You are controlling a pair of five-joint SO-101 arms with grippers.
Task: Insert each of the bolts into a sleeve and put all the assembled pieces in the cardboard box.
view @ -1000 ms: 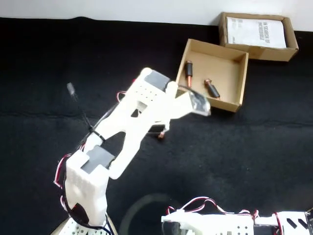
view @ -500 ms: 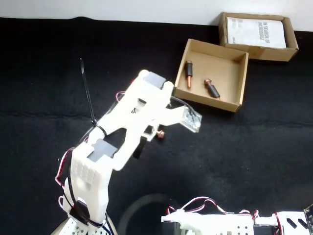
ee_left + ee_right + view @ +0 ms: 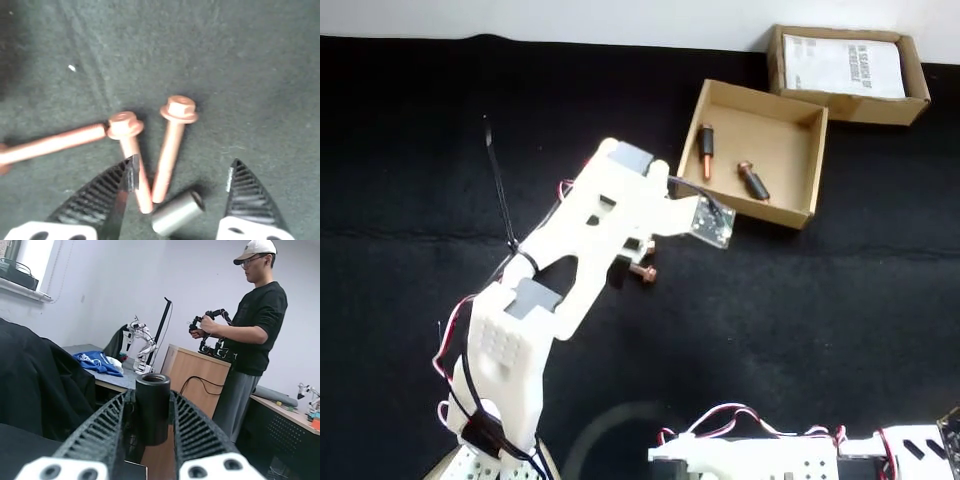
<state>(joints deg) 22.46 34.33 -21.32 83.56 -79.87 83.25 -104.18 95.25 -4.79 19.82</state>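
Low over the black table [image 3: 410, 150], the left tool [image 3: 183, 167] hangs with its jaws spread wide. Broad bare cloth lies open on the side away from the boxes. Just outside one toothed finger [image 3: 107, 192], a first bolt [image 3: 55, 142] lies with its tip against the head of a second bolt [image 3: 131, 155], whose shaft runs past that fingertip. A third bolt [image 3: 170, 150] lies in the gap between the fingers, its shaft angling in toward the second's. A grey sleeve [image 3: 177, 214] rests at their tips, deep between the jaws. To the right of the tool and farther out, across a narrow strip of bare cloth, sits the cardboard box [image 3: 782, 145] with two assembled pieces [image 3: 705, 150] [image 3: 753, 181] lying apart inside. A second box [image 3: 860, 108] stands just beyond its far corner, at the table's far edge. Along the near edge lies the right arm [image 3: 770, 455]. Its right tool [image 3: 152, 396], raised off the table, is clamped on an upright black sleeve [image 3: 152, 415].
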